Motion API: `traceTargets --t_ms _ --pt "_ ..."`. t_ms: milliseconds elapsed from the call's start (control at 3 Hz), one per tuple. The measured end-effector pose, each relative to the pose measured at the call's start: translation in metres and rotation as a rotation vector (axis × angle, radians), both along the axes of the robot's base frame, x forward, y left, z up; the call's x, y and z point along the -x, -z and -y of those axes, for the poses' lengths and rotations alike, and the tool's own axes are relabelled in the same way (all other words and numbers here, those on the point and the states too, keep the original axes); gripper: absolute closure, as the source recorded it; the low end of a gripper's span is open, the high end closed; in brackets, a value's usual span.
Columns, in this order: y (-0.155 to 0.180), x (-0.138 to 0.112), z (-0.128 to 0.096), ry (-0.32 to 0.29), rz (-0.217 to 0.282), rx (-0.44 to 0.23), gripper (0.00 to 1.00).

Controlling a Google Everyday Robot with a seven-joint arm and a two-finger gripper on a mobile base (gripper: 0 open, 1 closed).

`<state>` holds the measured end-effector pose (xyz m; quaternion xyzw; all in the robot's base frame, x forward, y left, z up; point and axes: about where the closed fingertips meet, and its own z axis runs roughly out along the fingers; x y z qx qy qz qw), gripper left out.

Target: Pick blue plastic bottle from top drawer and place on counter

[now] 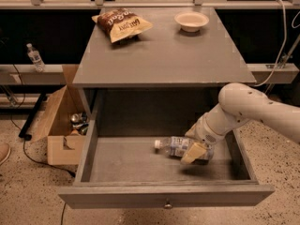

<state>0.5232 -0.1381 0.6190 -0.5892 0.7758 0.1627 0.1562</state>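
The blue plastic bottle lies on its side on the bottom of the open top drawer, right of centre, with its white cap pointing left. My gripper is down inside the drawer at the bottle's right end, on or over its body and hiding that end. The white arm comes in from the right over the drawer's right wall. The grey counter is above, behind the drawer. The drawer's small metal knob is on its front.
A chips bag lies at the counter's back left and a white bowl at its back right. An open cardboard box holding cans stands on the floor to the left. A small clear bottle stands on a shelf at far left.
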Motion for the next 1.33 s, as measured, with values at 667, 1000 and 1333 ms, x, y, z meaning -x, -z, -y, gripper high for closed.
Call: traceTargets --t_ms 667,1000,1333 --pt "-0.005 0.006 0.004 0.004 0.026 -0.008 0.76" --pt "-0.063 0.002 0.025 0.031 0.141 -0.082 1.00" --pt "-0.120 -0.004 0.048 0.019 0.244 -0.137 1.00"
